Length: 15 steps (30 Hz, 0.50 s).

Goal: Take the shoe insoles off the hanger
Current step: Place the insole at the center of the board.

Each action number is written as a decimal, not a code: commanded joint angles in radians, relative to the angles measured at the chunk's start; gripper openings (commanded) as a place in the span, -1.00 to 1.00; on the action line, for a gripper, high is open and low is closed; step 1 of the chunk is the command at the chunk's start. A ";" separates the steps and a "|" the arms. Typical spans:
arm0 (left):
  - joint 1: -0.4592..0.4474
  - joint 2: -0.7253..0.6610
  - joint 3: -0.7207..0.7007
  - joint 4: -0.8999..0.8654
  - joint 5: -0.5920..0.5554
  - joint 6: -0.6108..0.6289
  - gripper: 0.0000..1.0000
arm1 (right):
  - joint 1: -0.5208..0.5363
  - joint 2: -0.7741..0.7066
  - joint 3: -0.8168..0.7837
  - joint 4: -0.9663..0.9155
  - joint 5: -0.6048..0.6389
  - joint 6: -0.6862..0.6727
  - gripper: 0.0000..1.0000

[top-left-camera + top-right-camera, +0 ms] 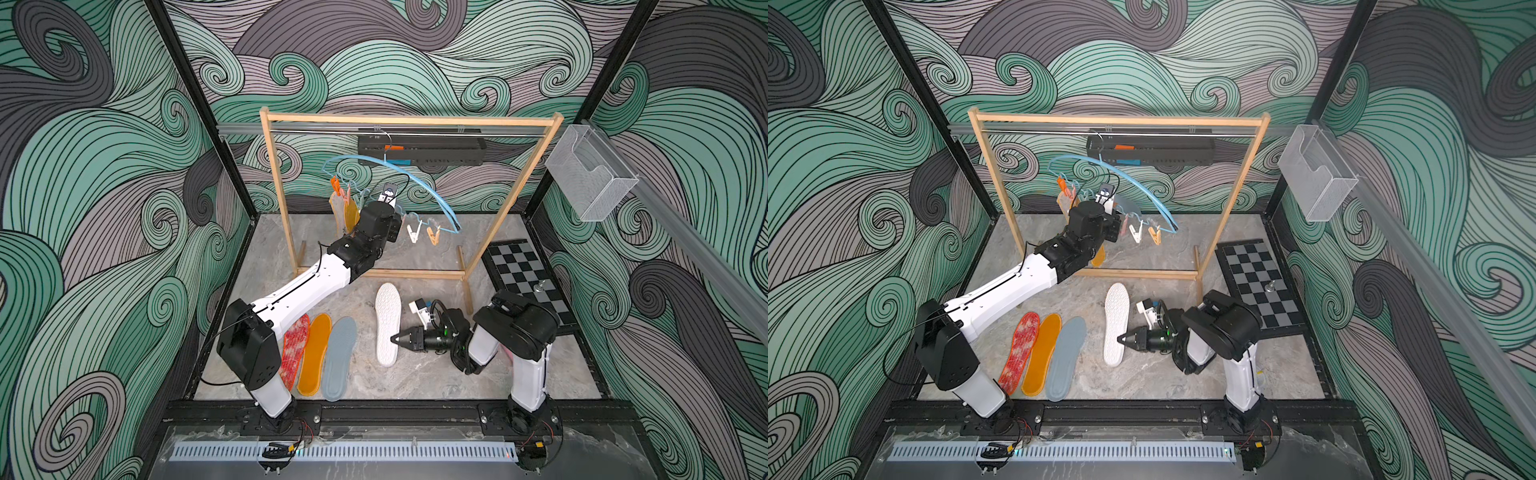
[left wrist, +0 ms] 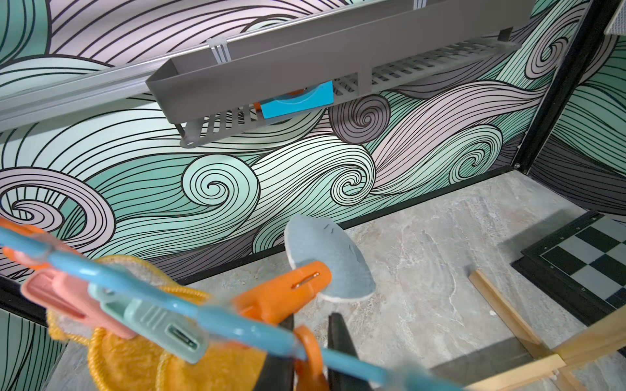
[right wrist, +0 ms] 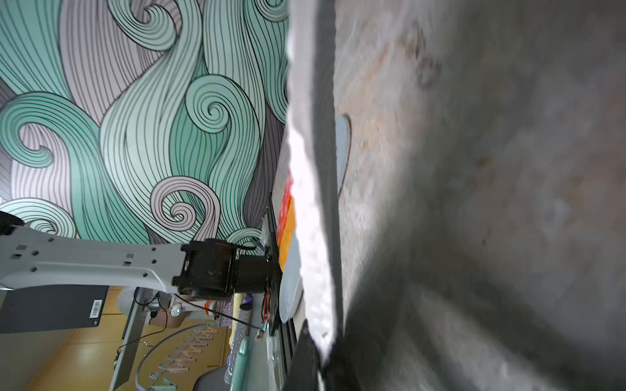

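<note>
Blue plastic hanger [image 2: 237, 325]: hooked on the metal rod [image 1: 332, 131] of the wooden rack [image 1: 409, 120], far centre, tilted with its right end dipping low.
On the hanger: orange insoles [image 2: 135, 365] bunched at the left end under a pink clip [image 2: 57, 298] and a pale green clip [image 2: 152, 325]. The hanging grey-blue insole [image 2: 328, 257] is bitten by an orange clip [image 2: 284, 294].
Left gripper [image 2: 311, 320]: up at the hanger, fingers drawn in on the tail of that orange clip.
Off the hanger: four lie flat on the marble table [image 1: 415, 382]. The red-white mottled insole [image 1: 295, 349], flat orange insole [image 1: 316, 353] and flat grey-blue insole [image 1: 340, 357] sit close side by side, near left. The white dotted insole [image 1: 387, 324] lies apart to their right.
Right gripper [image 1: 394, 338]: low and sideways, tips pressed together on the right edge of the white dotted insole.
Loose clips: a white clip [image 1: 414, 233] and a spare orange clip [image 1: 433, 236] dangle at the hanger's low right end.
Dark slotted tray [image 2: 271, 74]: on the far wall behind the rack, with a blue block [image 2: 298, 101] and an orange piece [image 1: 392, 147] in it.
Clear box [image 1: 590, 174]: fixed to the right wall rail; whether it holds anything, I cannot tell.
Chessboard [image 1: 528, 274]: far right, one small metal piece [image 1: 540, 286] standing on it.
View against view: the left wrist view shows the orange clip's bite plainly. In a top view the hanging grey-blue insole [image 1: 1127, 204] is only a sliver behind the arm. The right wrist view shows the white rim running into the fingers.
</note>
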 commanded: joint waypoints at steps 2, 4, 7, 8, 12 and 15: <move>0.015 -0.017 0.001 -0.071 0.023 -0.027 -0.95 | 0.072 0.015 -0.030 0.040 0.098 0.102 -0.91; 0.016 -0.021 -0.002 -0.072 0.024 -0.027 -0.95 | 0.112 0.025 -0.027 0.040 0.129 0.127 -0.91; 0.017 -0.026 -0.005 -0.077 0.025 -0.022 -0.96 | 0.175 0.043 -0.012 0.040 0.176 0.176 -0.92; 0.018 -0.028 -0.007 -0.078 0.025 -0.021 -0.95 | 0.194 0.049 -0.008 0.040 0.195 0.186 -0.92; 0.024 -0.037 -0.018 -0.070 0.027 -0.021 -0.95 | 0.276 0.093 0.041 0.020 0.248 0.201 -0.92; 0.026 -0.041 -0.018 -0.074 0.031 -0.021 -0.95 | 0.293 0.130 0.043 0.040 0.299 0.230 -0.88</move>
